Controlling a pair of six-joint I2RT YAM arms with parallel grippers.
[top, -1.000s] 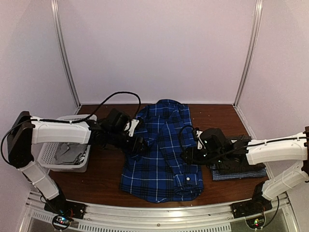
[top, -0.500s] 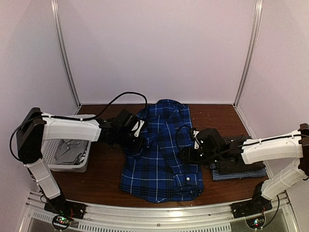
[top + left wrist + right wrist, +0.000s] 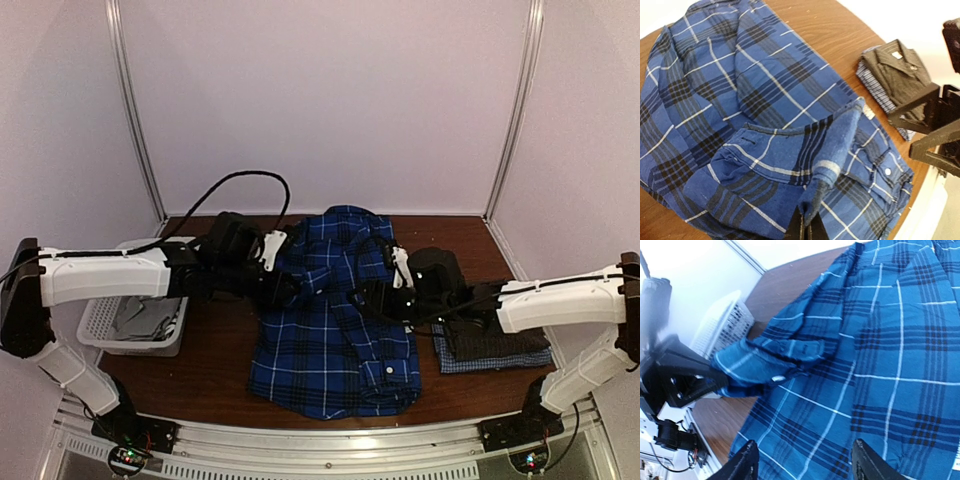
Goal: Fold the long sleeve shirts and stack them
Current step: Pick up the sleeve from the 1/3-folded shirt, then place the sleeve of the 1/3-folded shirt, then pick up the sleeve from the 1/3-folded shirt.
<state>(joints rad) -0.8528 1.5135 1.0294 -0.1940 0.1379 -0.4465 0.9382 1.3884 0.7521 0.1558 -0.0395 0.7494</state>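
— What is different on your left side?
— My left gripper [image 3: 807,229] has closed on the plaid shirt [image 3: 330,345]. It pinches the sleeve [image 3: 790,165], which now stands up off the cloth, drawn in toward the middle. My left arm has also sunk lower and flatter.
— And the right?
— My right gripper [image 3: 362,298] has slid left, farther in over the plaid shirt, and its jaws have spread wider than a second ago.
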